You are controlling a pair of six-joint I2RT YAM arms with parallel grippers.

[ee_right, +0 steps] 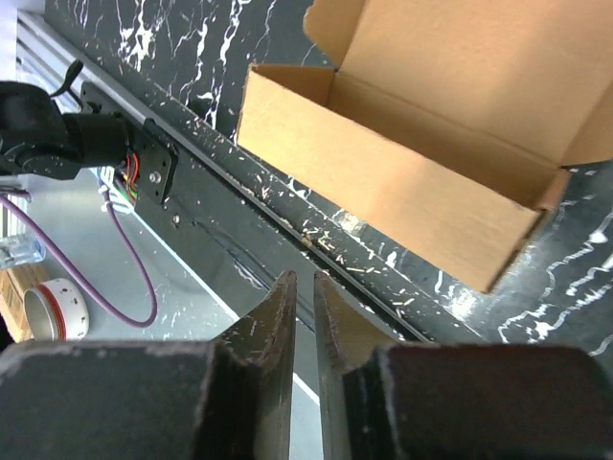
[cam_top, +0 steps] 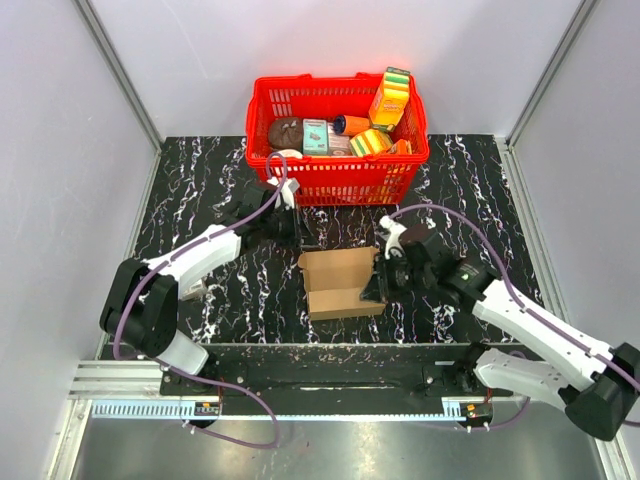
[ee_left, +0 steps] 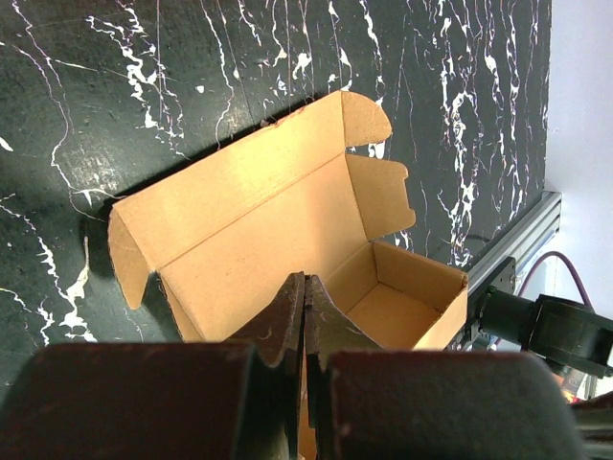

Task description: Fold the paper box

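With the paper box [cam_top: 340, 283] lying lid-open by the middle of the near edge of the surface [cam_top: 190, 180], we should press the lid's crease with the left pincer [ee_left: 305, 287], shut and empty, while the right pincer [ee_right: 305, 283], narrowly parted and empty, steadies the right end wall.

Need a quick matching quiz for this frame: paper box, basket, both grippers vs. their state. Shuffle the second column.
Column one:
1. paper box
2. red plastic basket
3. left gripper
4. right gripper

Column two:
A. fingers pressed together
B. narrow gap between the fingers, nothing in it
C. lid flap open, inside empty
D. holds colourful packages

Pairs: 1-C, 2-D, 3-A, 4-B
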